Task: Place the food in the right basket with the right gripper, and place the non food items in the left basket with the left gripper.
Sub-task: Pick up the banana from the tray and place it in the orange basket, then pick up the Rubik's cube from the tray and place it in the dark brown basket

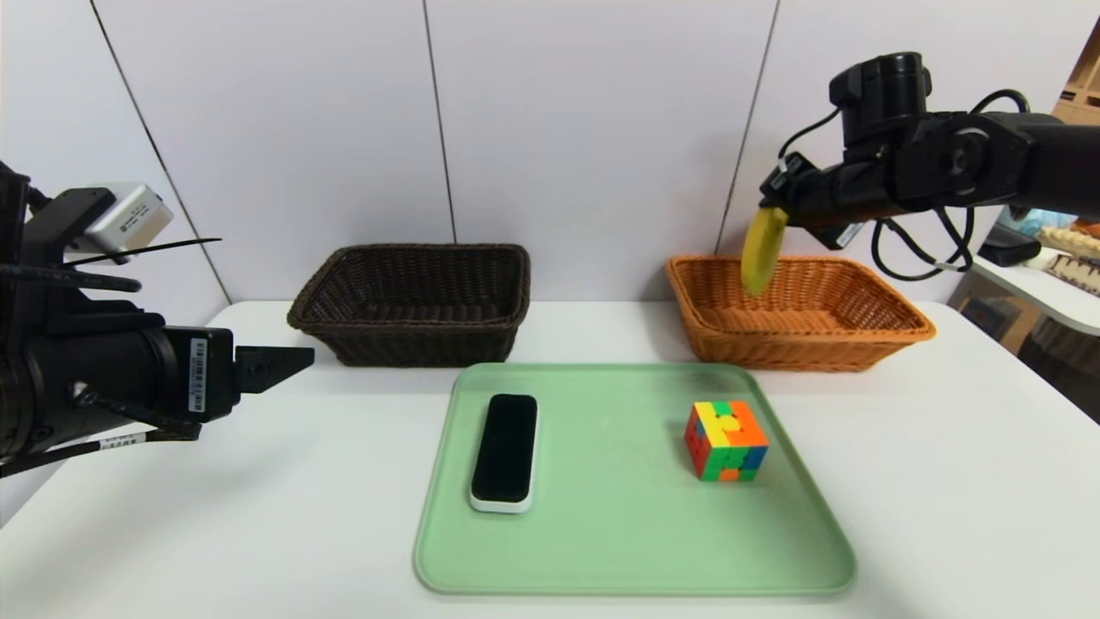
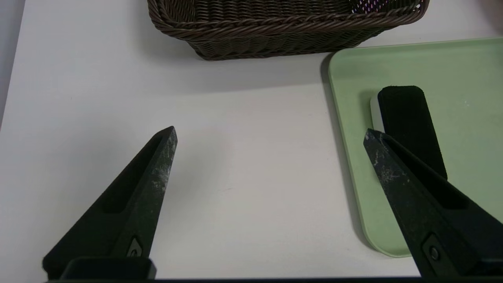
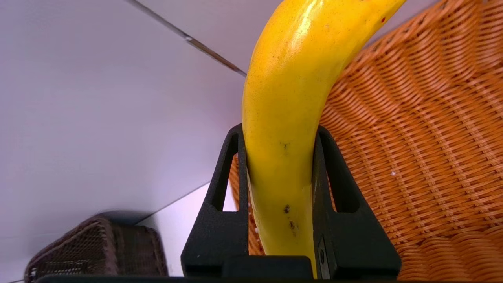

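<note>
The yellow banana (image 1: 762, 249) hangs in the air over the orange-tan right basket (image 1: 894, 331), with my right gripper (image 1: 778, 206) shut on it; in the right wrist view the banana (image 3: 287, 118) is pinched between both fingers (image 3: 320, 157) above the basket's weave (image 3: 424, 157). The black slab (image 1: 504, 447) and the puzzle cube (image 1: 726, 440) lie on the green tray (image 1: 619, 550). My left gripper (image 1: 296, 361) hovers open and empty over the table, left of the tray and the slab (image 2: 408, 125). The dark brown left basket (image 1: 412, 340) stands at the back.
The white table (image 1: 258, 516) carries the tray in the middle and both baskets behind it. A wall stands close behind the baskets. Shelving and clutter (image 1: 1057, 249) sit off the table's far right.
</note>
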Controlling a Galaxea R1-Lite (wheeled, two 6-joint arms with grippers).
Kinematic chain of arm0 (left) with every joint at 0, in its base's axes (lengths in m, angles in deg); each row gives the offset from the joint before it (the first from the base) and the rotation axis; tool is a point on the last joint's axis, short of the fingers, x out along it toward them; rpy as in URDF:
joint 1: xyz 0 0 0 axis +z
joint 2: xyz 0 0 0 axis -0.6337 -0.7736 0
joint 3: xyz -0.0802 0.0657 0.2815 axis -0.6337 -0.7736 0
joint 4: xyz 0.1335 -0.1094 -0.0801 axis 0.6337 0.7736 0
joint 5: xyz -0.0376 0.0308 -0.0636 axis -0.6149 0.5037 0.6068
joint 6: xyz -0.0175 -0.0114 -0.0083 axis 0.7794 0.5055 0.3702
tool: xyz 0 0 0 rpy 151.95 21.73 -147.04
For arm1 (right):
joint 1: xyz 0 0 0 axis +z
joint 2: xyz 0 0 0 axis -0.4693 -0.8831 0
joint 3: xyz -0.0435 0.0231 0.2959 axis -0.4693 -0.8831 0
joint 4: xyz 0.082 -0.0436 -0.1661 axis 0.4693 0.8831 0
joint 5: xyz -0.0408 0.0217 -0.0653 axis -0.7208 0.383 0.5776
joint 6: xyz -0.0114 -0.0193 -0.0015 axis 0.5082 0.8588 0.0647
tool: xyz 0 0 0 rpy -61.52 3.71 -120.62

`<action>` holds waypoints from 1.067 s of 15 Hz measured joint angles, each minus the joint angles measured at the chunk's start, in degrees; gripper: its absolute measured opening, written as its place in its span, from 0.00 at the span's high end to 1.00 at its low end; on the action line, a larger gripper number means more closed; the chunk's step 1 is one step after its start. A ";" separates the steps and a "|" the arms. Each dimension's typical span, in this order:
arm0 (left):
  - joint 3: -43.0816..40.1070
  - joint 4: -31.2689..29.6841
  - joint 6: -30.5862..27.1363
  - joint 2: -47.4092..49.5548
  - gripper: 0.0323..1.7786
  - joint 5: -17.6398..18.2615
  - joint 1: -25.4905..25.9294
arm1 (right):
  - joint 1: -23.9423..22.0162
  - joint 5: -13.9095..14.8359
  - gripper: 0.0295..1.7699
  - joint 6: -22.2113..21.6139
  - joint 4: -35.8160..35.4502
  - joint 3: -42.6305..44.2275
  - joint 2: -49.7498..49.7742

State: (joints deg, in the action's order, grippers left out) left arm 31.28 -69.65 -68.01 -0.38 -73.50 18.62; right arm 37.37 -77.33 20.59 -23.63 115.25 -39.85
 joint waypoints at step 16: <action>0.60 -0.30 0.00 -0.78 0.05 0.00 -0.05 | 0.04 0.45 0.19 8.86 3.62 -1.05 0.20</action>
State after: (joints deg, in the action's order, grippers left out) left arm 31.88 -69.96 -68.01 -1.16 -73.50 18.57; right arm 37.41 -76.88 29.45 -20.01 114.20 -39.65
